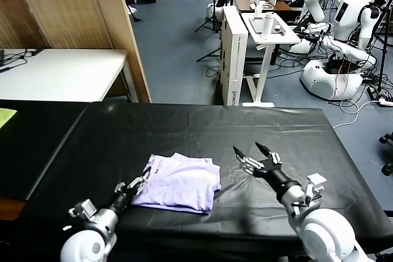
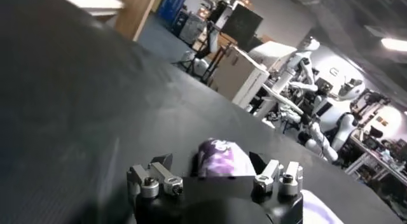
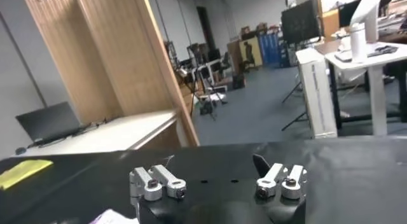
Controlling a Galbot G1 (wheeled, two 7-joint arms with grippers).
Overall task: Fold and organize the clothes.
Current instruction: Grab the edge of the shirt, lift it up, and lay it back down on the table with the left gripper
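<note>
Left hand low over the table's near side, fingertips at the left edge of the T-shirt; in the left wrist view a bunched fold of lavender fabric with purple print sits between the fingers, though not pinched; jaws wide apart there.

Right hand hovering just right of the shirt, clear of it, fingers spread wide with nothing between them; same spread seen in the right wrist view, only bare black cloth beyond the tips.

T-shirt folded into a rough rectangle, pale lavender, lying flat near the front middle of the table, between the two hands; a corner of it just visible at the lower edge of the right wrist view.

Table draped in black sheeting, wrinkled; a yellow-green cloth at its far left edge, well apart from the shirt; a white desk and wooden partition behind; other white robots in the room beyond.
</note>
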